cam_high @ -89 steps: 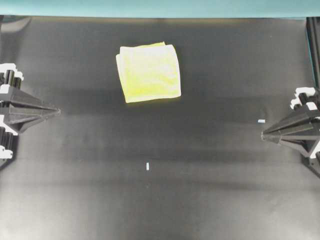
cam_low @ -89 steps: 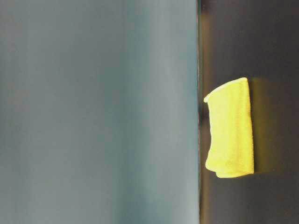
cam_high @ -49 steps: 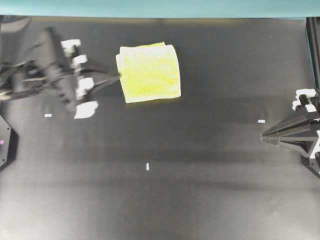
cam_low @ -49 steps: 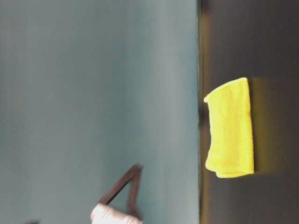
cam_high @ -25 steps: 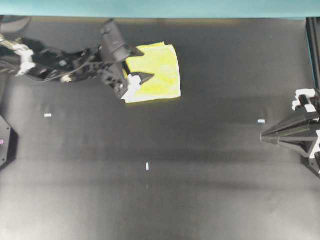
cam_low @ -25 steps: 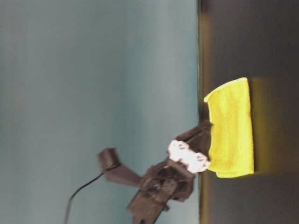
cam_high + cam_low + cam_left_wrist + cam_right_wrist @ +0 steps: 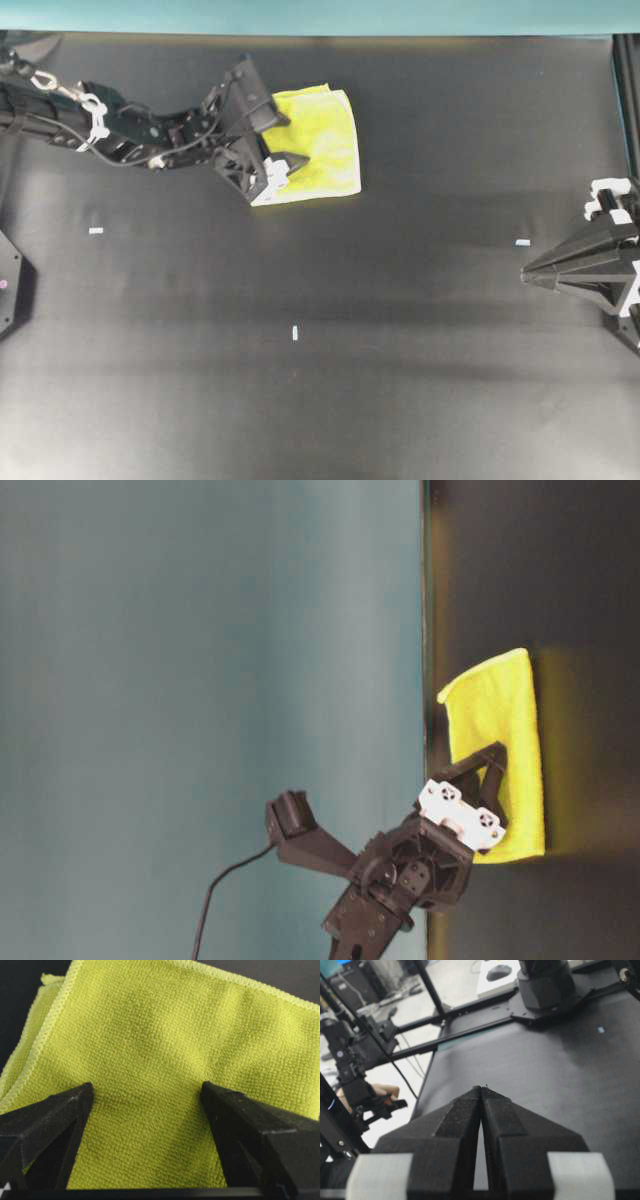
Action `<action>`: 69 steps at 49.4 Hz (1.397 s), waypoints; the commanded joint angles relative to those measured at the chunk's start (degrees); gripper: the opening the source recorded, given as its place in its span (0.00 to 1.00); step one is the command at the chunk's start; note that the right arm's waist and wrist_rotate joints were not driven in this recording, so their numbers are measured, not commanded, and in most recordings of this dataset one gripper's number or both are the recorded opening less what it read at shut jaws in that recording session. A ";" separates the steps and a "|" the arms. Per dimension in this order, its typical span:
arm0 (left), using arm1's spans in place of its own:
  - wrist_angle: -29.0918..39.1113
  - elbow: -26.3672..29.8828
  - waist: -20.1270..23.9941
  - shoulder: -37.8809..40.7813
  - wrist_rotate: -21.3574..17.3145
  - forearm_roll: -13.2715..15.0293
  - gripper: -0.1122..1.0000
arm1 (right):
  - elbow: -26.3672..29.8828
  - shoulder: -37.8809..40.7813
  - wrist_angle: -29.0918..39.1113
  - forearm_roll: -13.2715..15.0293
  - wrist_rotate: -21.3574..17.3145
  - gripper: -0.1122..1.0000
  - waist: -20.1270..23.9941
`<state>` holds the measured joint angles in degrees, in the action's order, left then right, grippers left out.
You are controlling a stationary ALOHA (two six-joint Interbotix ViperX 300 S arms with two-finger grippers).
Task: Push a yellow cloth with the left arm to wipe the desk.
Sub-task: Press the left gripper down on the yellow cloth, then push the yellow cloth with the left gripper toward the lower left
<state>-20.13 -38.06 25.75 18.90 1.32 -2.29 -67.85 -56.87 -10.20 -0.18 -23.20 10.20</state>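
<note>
1. Seen from overhead, the yellow cloth lies folded near the teal strip at the tabletop's far edge, and the left arm reaches in from the cloth's left side. The left claw is spread wide over the cloth's left part, both fingertips lying inward, toward its middle. The right claw sits well apart, off to the cloth's right, pressed together.
2. From table level, the left claw slants down onto the cloth, which lies flat.
3. In the left wrist view, two spread fingers rest low against the cloth, the terry filling the gap between them; nothing is pinched.
4. In the right wrist view, the right claw is closed on nothing above bare tabletop.
5. My reading: the approach is done and contact looks made; the wiping push itself remains, with the cloth apparently not yet swept across.
</note>
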 commanded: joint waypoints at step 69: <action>-3.78 -25.31 -43.42 -17.67 13.45 -0.09 0.86 | 0.53 -0.18 -3.25 0.00 0.00 0.10 -0.09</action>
<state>-23.99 -63.98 -14.68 1.49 14.50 -2.20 -67.76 -57.13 -12.83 -0.09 -23.12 10.20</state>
